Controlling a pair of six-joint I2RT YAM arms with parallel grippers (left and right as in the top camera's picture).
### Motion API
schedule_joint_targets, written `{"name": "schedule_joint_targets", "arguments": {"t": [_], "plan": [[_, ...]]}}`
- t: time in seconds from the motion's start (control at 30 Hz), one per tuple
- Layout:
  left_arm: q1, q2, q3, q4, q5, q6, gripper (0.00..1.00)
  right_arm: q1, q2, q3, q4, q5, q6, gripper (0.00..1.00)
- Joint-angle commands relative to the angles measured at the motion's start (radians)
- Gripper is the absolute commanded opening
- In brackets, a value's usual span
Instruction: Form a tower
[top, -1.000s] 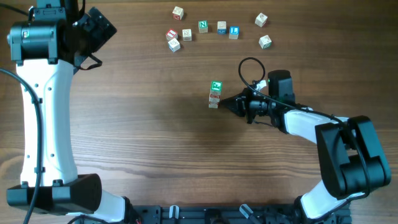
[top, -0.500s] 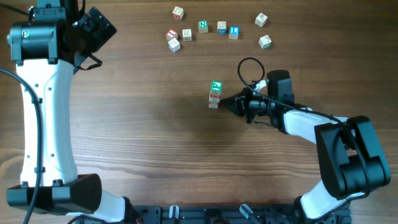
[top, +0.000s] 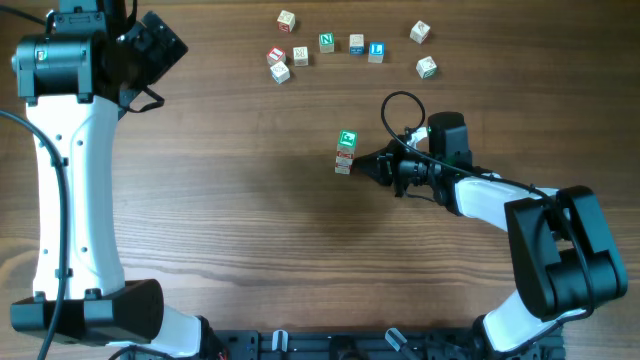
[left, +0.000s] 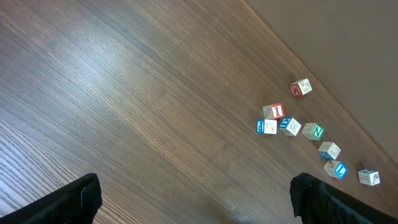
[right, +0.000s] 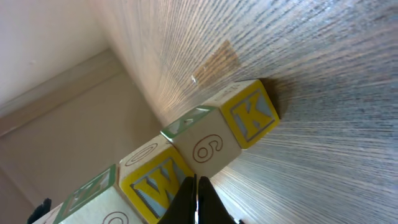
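The tower (top: 346, 152) stands mid-table, a narrow stack of letter cubes with a green-faced cube (top: 347, 139) on top. In the right wrist view it runs from a yellow K cube (right: 252, 118) on the wood, past a "6" cube (right: 208, 149) and a yellow W cube (right: 152, 183), to a green-edged cube (right: 93, 186). My right gripper (top: 362, 163) is shut on nothing, its tips (right: 194, 199) right at the stack's side; I cannot tell if they touch. High at the far left, my left gripper (left: 196, 205) hangs open with nothing in it.
Several loose letter cubes lie in a row at the table's far side, from a red one (top: 276, 56) to a green one (top: 427, 67); the left wrist view shows them too, a red I cube (left: 273, 111) among them. A black cable loop (top: 400, 105) rises behind the right wrist.
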Motion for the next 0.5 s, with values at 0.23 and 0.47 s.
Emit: {"name": "schedule_joint_targets", "arguments": {"t": [0.23, 0.47], "plan": [[0.005, -0.002, 0.0, 0.003, -0.009, 0.008, 1.0, -0.013, 0.013, 0.002, -0.043, 0.147, -0.069, 0.04], [0.005, -0.002, 0.0, 0.002, -0.009, 0.008, 1.0, -0.148, -0.183, 0.007, -0.131, 0.164, -0.382, 0.05]]}}
